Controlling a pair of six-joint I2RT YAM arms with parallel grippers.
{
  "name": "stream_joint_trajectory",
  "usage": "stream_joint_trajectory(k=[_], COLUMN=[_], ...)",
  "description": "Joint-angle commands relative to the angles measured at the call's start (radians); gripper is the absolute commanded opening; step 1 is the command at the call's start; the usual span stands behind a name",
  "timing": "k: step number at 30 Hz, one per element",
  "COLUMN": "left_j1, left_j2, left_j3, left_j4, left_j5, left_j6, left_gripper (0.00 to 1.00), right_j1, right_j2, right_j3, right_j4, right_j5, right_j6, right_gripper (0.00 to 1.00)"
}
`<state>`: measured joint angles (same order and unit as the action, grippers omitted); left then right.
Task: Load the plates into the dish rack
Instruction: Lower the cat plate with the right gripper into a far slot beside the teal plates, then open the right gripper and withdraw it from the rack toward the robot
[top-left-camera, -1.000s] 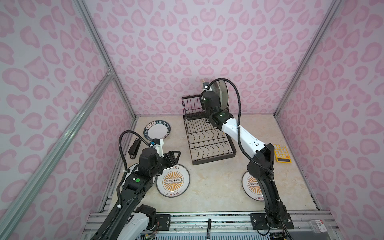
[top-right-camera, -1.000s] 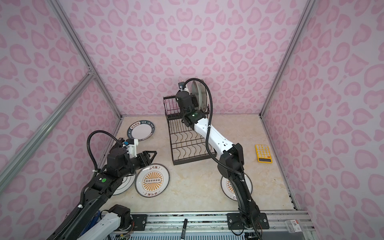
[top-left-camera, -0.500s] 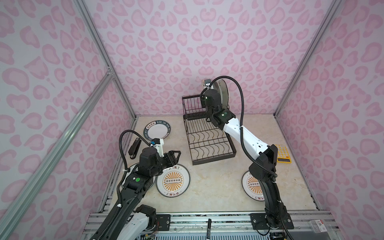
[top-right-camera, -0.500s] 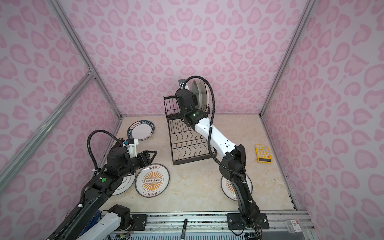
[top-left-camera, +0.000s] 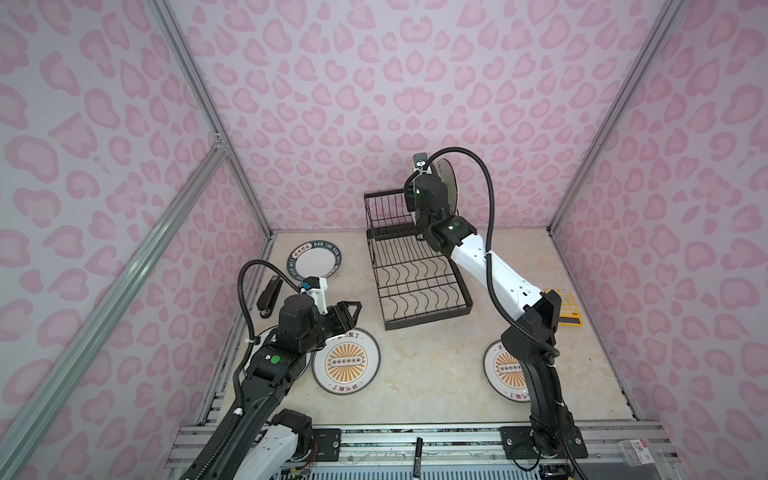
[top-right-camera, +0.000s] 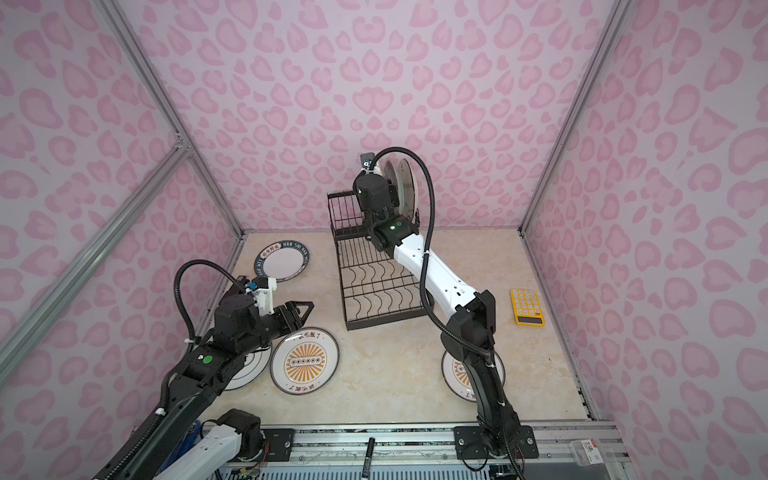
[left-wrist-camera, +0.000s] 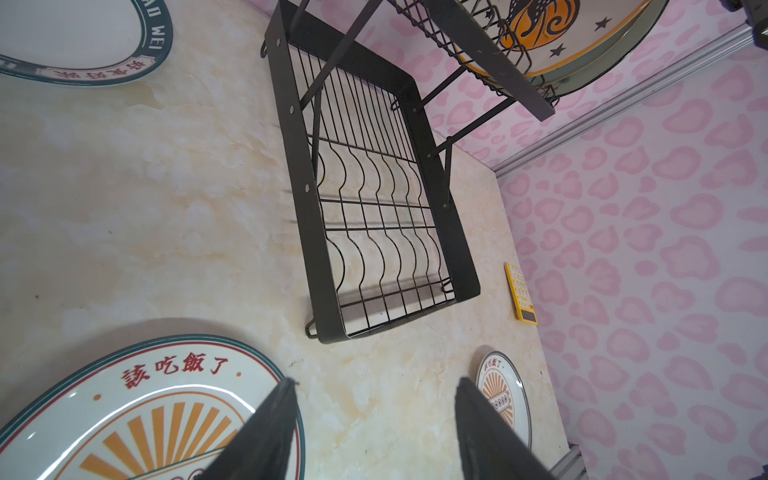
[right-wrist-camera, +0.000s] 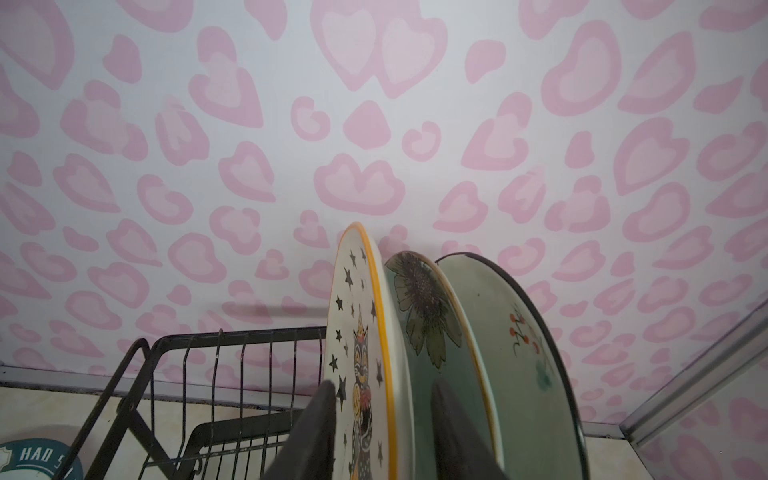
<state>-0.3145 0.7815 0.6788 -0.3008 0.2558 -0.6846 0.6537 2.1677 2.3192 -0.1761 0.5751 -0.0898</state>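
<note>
At the front rail a marker (top-left-camera: 417, 451) lies loose. Just beyond it, on the table (top-left-camera: 419, 386), a sunburst plate (top-left-camera: 345, 362) lies flat at the left, just beside a white plate (top-right-camera: 245, 372) that the left arm mostly hides. A second sunburst plate (top-left-camera: 500, 368) lies flat at the right, partly behind the right arm. The left gripper (left-wrist-camera: 376, 380) hangs over the first sunburst plate's far edge, its jaws spread wide and holding nothing. Farther back, a black stapler-like thing (top-left-camera: 269, 296) lies by the left wall and a yellow calculator (top-right-camera: 527, 306) lies near the right wall. Between them stands the rack (top-left-camera: 415, 286), its slotted tray toward the front and its raised tier at the back. A lettered plate (top-left-camera: 316, 261) lies flat to the left of the rack. In the raised tier three plates stand on edge: a star plate (right-wrist-camera: 361, 316), a flower plate (right-wrist-camera: 428, 316) and a green plate (right-wrist-camera: 519, 353). The right gripper (right-wrist-camera: 384, 384) straddles the star plate's rim with its jaws parted, and a gap shows on the flower plate's side.
</note>
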Motion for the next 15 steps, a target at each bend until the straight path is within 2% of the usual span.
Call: stream_joint_trajectory(k=[1,9,15], left_j1=[0.000,0.000,0.000], left_j2=[-0.004,-0.005,0.027], left_j3=[0.007,0.010,0.046], left_j4=[0.002,-0.013,-0.046], left_j5=[-0.006,-0.037,-0.078], left_j6=[0.010,0.011,0.040], left_gripper=[0.63,0.64,0.64], right_j1=[-0.006,-0.007,-0.016], right_j2=[-0.015,-0.116,-0.313], right_j3=[0.003,-0.065,-0.329], right_j4=[0.021,0.017,0.107], right_j5=[-0.013,-0.077,-0.142], right_j6=[0.006,0.026,0.067], right_gripper=[0.38,0.51,0.63])
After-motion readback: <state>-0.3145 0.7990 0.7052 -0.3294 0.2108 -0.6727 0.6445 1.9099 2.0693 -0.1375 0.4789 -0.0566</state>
